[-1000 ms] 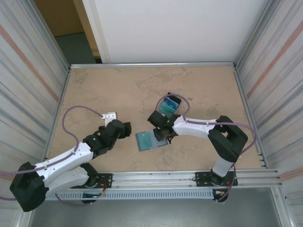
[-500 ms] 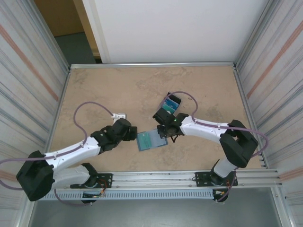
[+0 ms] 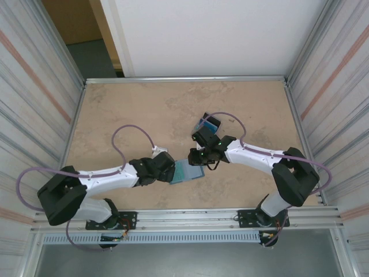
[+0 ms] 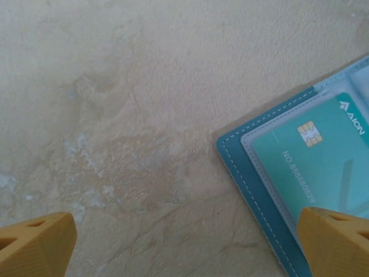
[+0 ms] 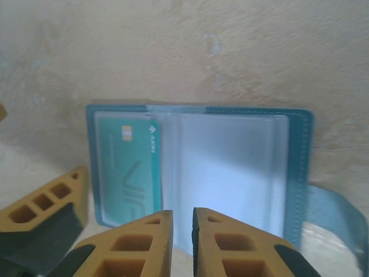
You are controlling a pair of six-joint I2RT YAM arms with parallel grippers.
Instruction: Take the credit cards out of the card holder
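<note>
Top view: card holder (image 3: 185, 172) lies open on the bench (image 3: 127, 109) betw. the two arms, near the front edge. A few credit cards (image 3: 206, 123) sit loose just behind the right claw (image 3: 199, 157), so some look to be out already. Left claw (image 3: 170, 168) is at the holder's left edge and the right claw at its far-right corner, prob. one to steady and one to pull. Left wrist view: left claw (image 4: 185, 236) gapes wide w/ bare bench betw. its fingers and grips nothing. Its right finger sits over the holder's edge, where a teal card (image 4: 314, 156) w/ a chip lies under the pocket film; likely lining up to pin that panel flat. Right wrist view: holder is spread flat, teal card in the left pocket, and the clear sleeve (image 5: 225, 167) mid-holder looks empty. A strap (image 5: 337, 210) pokes out at the right. Right claw (image 5: 182, 231) has its fingers nearly together, only a thin slit betw. them, over the sleeve's near edge; whether they nip it can't be told. Judged: at least one card is left to pull. The film is thin and slick, so w/o bracing the holder may drag along.
</note>
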